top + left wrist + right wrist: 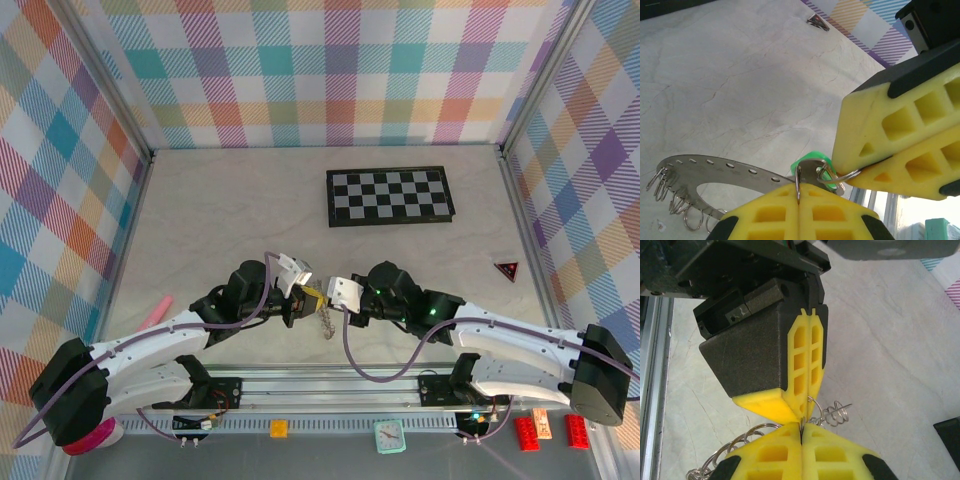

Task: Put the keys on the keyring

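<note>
While both arms sit tip to tip over the near middle of the bench (pixel 230 210), the job looks mid-thread, not done.

On the left gripper (pixel 798 196) the jaws are together, clamped on the edge of the keyring (pixel 715 167). It's held off the bench. In the left wrist view its flat plate runs out to 9 o'clock, with small split rings (pixel 662 186) hanging off the far end.

On the right gripper (pixel 846 167) the jaws are together too, pinching a small wire loop (pixel 842 176) right beside the left jaws.

One key (pixel 812 159), green head, sits between plate and loop, touching both as far as I can tell. Blade is hidden. Can't tell if the loop is already through the plate or just against it, so I'd not count this key as on. Where the second key is, I can't tell. My read: halfway at best, one key being worked, one left.

Pose, top view:
- Bases are at 7 and 5 o'clock, and the forearms angle inward.
- The wrists meet just short of centre, left pointing to 3 o'clock, right to 9.
- The ring's loose end dangles toward 6 o'clock under the jaws.
- Well apart at 1 o'clock: checkerboard (pixel 390 195).
</note>
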{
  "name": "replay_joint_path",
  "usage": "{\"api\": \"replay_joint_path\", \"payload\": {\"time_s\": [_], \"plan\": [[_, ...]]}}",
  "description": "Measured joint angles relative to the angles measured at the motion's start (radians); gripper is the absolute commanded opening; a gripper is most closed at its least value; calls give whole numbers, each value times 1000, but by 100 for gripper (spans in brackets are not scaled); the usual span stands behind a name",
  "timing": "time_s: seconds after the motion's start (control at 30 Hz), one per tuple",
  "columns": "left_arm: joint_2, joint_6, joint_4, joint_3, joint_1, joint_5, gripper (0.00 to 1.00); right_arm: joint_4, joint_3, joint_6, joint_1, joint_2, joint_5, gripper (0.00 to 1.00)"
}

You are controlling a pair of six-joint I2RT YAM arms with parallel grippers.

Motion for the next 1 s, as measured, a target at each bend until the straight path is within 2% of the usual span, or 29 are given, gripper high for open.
{"api": "replay_joint_path", "payload": {"time_s": [0.4,1.0], "plan": [[0,0,4,0,0,0,0,27,0,3,0,2,45,0],[0,0,4,0,0,1,0,38,0,4,0,18,43,0]]}}
